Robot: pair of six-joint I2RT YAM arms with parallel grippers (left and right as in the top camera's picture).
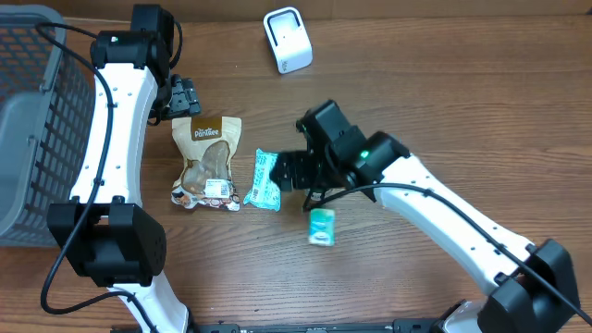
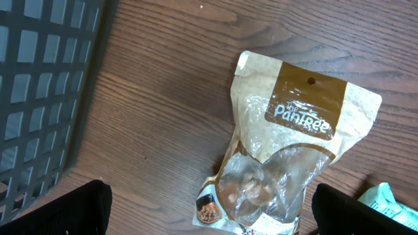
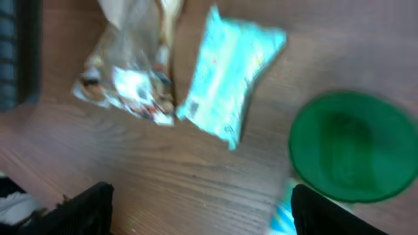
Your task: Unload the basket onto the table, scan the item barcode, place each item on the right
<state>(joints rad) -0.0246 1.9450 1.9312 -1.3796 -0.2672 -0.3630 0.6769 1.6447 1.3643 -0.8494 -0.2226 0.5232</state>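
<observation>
Right pincer point(image 1: 294, 172) has its fingers apart and holds nothing. We place the green-capped tub point(image 1: 321, 227) upright on the surface point(image 1: 444, 111), just beside it on the robot's side. The teal packet point(image 1: 266, 178) lies alongside, long axis toward the scanner point(image 1: 288, 39). Left pincer point(image 1: 182, 96), also apart, is farther off.

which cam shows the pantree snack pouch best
The left wrist view: the snack pouch fills the frame, sharp, with its logo readable. The overhead view shows the whole pouch, but small. The right wrist view shows only its blurred lower end.
</observation>
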